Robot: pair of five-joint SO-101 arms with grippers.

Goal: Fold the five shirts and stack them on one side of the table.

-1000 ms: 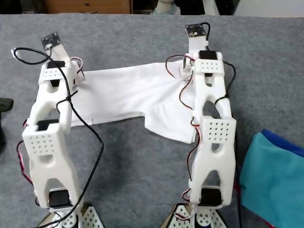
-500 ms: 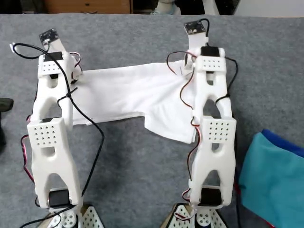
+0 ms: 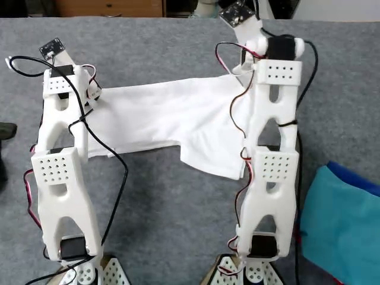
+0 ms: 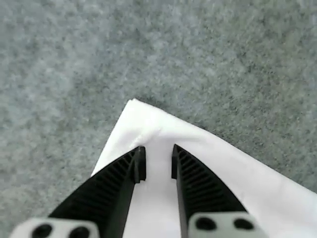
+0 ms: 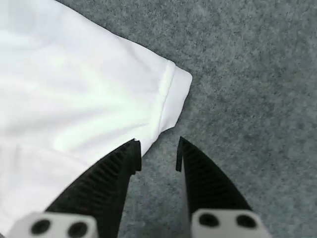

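High view: a white shirt (image 3: 160, 116) lies spread flat on the grey worktop (image 3: 178, 53), stretched between the two arms. The left arm (image 3: 59, 172) reaches over the shirt's far left corner, and the right arm (image 3: 273, 166) reaches along its right side towards the far right corner. The near edge of the shirt steps down into a lower flap just beside the right arm. A teal cloth (image 3: 341, 219) with a blue edge lies well apart from the shirt, at the right border of the worktop. A dark object (image 3: 6, 130) sits at the left border.

Left wrist view: the left gripper (image 4: 157, 161) hangs over one corner of the white shirt (image 4: 223, 173). Its black ridged fingers (image 4: 119, 183) stand a narrow gap apart, and white cloth shows flat between the tips. Whether the tips touch the fabric cannot be told. The pointed corner of the shirt lies just beyond them, with grey worktop (image 4: 198, 49) around it.

Right wrist view: the right gripper (image 5: 158, 151) sits at the edge of the white shirt (image 5: 74, 99), close to a hemmed corner (image 5: 171, 91). Its fingers (image 5: 109, 178) are apart and grip nothing. One tip is over the shirt's edge, the other over bare grey worktop (image 5: 247, 74).
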